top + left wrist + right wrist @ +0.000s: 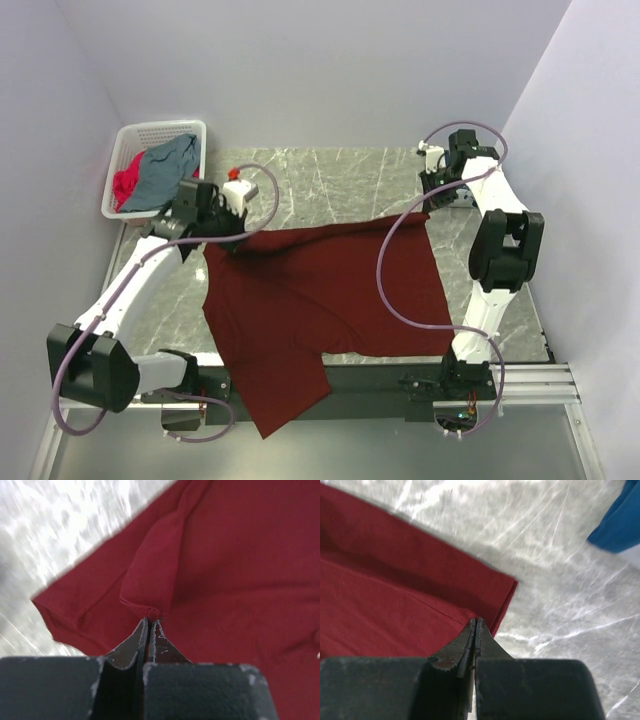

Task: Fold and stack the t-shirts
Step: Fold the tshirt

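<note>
Across the middle of the bench (340, 180) sits the maroon t-shirt (320, 290), with one bit hanging over the near edge. The left fingers (150, 626) are clamped on a bunched-up fold by its far-left corner, and the right fingers (476, 627) are pinched together right on the far-right corner hem.

1. Robotics lab test cell: plain pale walls (320, 70) box in a marble-patterned surface (340, 180).
2. Two cabled robot arms (130, 290) stand bolted on an aluminium rail (540, 385) at the surface's near edge.
</note>
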`<state>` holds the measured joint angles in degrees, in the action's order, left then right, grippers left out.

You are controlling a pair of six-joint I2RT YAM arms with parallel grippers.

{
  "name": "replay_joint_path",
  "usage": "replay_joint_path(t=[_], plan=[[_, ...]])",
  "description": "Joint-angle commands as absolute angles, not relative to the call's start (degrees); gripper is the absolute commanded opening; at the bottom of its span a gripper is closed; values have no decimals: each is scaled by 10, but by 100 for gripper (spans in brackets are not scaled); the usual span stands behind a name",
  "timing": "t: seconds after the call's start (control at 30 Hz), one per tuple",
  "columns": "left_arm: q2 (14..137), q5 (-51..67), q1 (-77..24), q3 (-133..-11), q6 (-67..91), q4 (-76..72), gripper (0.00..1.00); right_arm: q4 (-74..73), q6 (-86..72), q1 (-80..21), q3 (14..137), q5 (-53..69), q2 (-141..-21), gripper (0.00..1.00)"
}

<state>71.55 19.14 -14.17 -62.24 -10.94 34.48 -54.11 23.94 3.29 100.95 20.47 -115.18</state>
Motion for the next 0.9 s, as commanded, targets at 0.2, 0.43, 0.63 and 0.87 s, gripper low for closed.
replay_joint_path(t=[0.2,0.43,0.63,0.87], plan=[[677,147,-156,-532,-100,367,0,-511,282,45,922,198,-1090,0],[685,157,-161,-519,-93,367,0,-503,288,44,904,188,-1093,0],[703,163,-165,-528,-105,382,0,-505,303,44,888,174,-1095,0],[708,160,-184,-547,-132,416,0,-508,324,46,867,163,-1081,0]])
